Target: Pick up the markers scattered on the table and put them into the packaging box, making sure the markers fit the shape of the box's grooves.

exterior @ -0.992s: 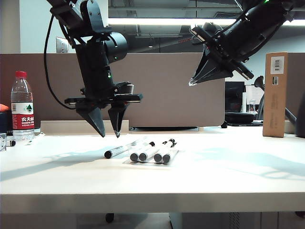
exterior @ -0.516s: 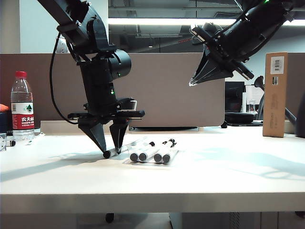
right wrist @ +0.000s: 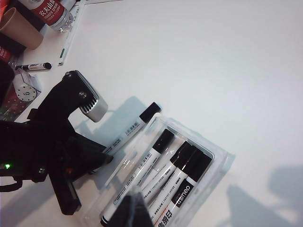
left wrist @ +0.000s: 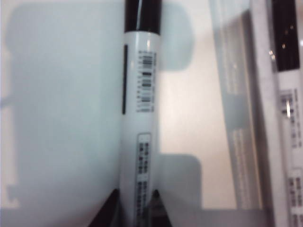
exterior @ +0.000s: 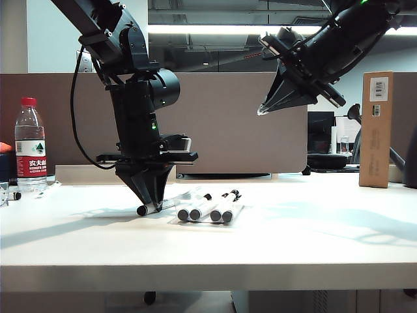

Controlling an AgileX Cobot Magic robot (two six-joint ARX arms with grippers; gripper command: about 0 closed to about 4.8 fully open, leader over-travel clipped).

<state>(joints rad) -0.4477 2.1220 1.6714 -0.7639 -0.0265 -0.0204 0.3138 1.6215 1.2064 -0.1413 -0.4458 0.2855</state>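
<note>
Left gripper (exterior: 148,207) clamps the loose marker (exterior: 159,205) near its end, barrel alongside the packaging box (exterior: 236,216); right gripper (exterior: 260,112), seemingly closed, hangs well above.

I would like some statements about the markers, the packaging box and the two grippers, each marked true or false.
1. The left gripper is closed on a marker that lies on the table beside the packaging box. True.
2. The packaging box is empty. False: four markers already lie in it.
3. The right gripper hangs in the air above the table, holding nothing. True.
4. The water bottle lies on its side. False: it stands upright at the left of the table.
5. The brown carton stands at the left. False: it stands at the right.
</note>
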